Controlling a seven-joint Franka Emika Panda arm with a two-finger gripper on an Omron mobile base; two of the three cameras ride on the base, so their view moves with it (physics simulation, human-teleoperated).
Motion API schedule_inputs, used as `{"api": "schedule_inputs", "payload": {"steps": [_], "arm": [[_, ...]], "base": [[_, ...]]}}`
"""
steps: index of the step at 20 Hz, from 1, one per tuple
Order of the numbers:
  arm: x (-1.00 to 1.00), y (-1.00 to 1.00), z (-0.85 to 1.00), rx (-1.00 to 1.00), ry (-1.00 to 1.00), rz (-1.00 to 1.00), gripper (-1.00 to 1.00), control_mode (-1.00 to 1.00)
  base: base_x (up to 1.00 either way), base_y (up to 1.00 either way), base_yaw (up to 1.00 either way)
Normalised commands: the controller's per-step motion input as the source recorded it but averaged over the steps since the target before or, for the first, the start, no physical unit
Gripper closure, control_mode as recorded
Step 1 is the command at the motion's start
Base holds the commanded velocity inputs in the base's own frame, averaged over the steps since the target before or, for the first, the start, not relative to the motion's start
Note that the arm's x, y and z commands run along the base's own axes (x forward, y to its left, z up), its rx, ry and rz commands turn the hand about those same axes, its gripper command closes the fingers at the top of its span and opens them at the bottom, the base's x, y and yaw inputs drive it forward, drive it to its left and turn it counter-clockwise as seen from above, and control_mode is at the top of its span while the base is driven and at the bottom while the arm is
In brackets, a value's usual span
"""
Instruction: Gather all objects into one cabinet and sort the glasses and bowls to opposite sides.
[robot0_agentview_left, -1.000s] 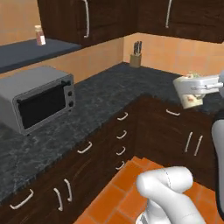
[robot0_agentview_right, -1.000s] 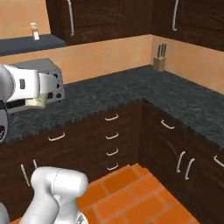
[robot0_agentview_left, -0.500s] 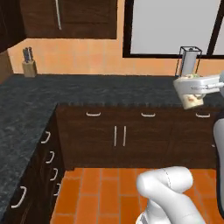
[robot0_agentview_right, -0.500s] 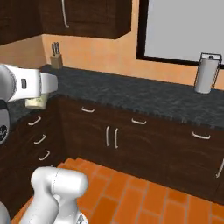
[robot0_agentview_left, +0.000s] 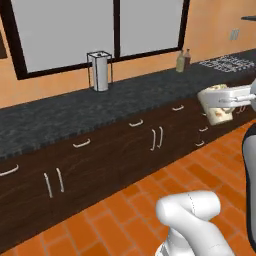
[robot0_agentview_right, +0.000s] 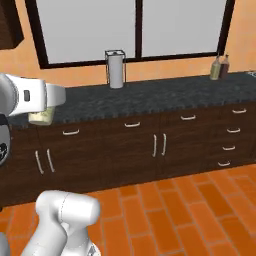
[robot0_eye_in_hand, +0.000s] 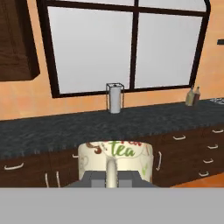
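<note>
Matt speckled dark stone counter (robot0_agentview_right: 150, 97); dark wood-grain cabinet fronts (robot0_agentview_right: 135, 150) with smooth metal handles; glossy cream printed tumbler (robot0_eye_in_hand: 116, 159); matt orange brick floor (robot0_agentview_right: 180, 215)

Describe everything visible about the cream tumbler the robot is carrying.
The small cream tumbler is round with a handle, printed with brownish mottling and the word "tea" in green and red. It looks ceramic. It is held upright in the shut hand, off the floor in front of the dark speckled counter, touching nothing else. In the left base view it hangs under the hand.
</note>
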Motion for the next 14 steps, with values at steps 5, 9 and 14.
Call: {"api": "schedule_inputs", "payload": {"steps": [5, 9, 14], "arm": [[0.0, 0.0, 0.0, 0.0, 0.0, 0.0, 1.0, 1.0], [0.0, 0.0, 0.0, 0.0, 0.0, 0.0, 1.0, 1.0], [0.0, 0.0, 0.0, 0.0, 0.0, 0.0, 1.0, 1.0]], "base": [[0.02, 0.15, -0.91], [0.21, 0.36, -0.85], [0.55, 0.79, -0.61]]}}
